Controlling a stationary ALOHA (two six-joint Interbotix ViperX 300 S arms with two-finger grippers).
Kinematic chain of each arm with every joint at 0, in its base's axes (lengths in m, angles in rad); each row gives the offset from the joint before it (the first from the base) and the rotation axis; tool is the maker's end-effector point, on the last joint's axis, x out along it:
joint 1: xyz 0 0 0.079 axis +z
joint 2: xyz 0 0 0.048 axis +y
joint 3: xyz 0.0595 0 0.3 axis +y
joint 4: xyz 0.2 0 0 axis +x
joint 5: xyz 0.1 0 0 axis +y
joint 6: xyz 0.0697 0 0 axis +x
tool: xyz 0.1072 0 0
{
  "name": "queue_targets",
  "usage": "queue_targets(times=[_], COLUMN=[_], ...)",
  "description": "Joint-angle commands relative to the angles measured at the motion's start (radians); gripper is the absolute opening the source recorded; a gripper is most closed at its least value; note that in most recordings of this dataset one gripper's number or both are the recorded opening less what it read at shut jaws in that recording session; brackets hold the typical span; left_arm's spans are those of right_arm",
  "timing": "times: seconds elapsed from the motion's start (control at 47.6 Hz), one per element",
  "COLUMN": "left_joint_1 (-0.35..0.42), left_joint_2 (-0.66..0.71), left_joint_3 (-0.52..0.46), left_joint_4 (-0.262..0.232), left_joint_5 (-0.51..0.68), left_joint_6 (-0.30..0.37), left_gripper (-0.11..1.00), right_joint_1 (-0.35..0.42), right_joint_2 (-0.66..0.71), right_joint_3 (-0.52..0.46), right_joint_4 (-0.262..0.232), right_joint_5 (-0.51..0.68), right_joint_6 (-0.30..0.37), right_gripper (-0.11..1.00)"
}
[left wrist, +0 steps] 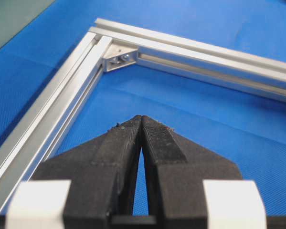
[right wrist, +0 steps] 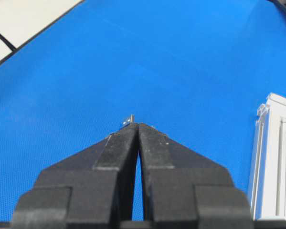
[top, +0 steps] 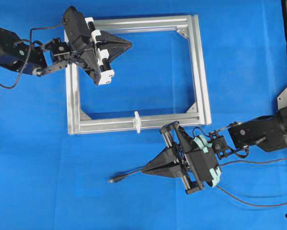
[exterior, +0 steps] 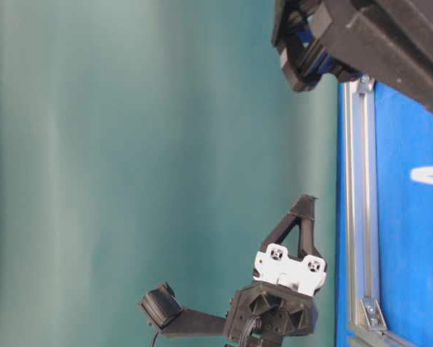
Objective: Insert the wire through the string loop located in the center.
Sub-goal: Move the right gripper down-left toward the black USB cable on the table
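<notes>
Flanking frame [top: 200,67]: pincers shut, wire [top: 126,175] outside.

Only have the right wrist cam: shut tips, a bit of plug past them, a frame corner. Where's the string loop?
Observer: The string loop sits midway along the frame's bar, on the side nearest the right arm.
Operator: How does the wire run?
Observer: The wire lies on the blue mat. It reaches out from under the right gripper, outside the frame.
Operator: Left arm?
Observer: The left gripper is shut and empty, over the frame's opposite side.
</notes>
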Motion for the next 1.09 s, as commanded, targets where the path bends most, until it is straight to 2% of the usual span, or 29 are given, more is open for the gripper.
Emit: queue_targets(times=[0.0,0.126,0.525,0.588,0.651,0.714,0.945,0.987,1.071], left_joint_1=[-0.012,-0.015,-0.021,-0.023,-0.021,-0.021,-0.023,-0.023,-0.023], left_joint_2=[-0.060,-0.066,-0.067,-0.067,-0.067,-0.067,-0.067,-0.067,-0.067], left_joint_3=[-0.008,0.003,0.008,0.008,0.008,0.008,0.009,0.009,0.009], left_joint_4=[0.014,0.014,0.014,0.014,0.014,0.014,0.014,0.014,0.014], left_joint_5=[0.015,0.029,0.034,0.034,0.035,0.034,0.035,0.034,0.035], left_joint_6=[-0.009,-0.011,-0.018,-0.018,-0.017,-0.018,-0.018,-0.018,-0.018], left_gripper=[0.00,0.00,0.00,0.00,0.00,0.00,0.00,0.00,0.00], right_joint_1=[0.006,0.008,0.002,0.002,0.002,0.002,0.002,0.002,0.002], right_joint_2=[-0.057,-0.075,-0.077,-0.075,-0.072,-0.067,-0.006,0.008,0.031], right_joint_3=[-0.023,-0.032,-0.066,-0.067,-0.071,-0.075,-0.097,-0.103,-0.114], right_joint_4=[0.000,0.002,0.003,0.003,0.003,0.003,0.006,0.014,0.025], right_joint_5=[-0.002,0.044,0.143,0.153,0.164,0.178,0.201,0.204,0.206], right_joint_6=[0.002,0.005,0.074,0.087,0.104,0.110,0.117,0.117,0.117], right_gripper=[0.00,-0.04,-0.04,-0.01,0.07,0.20,0.84,0.86,0.77])
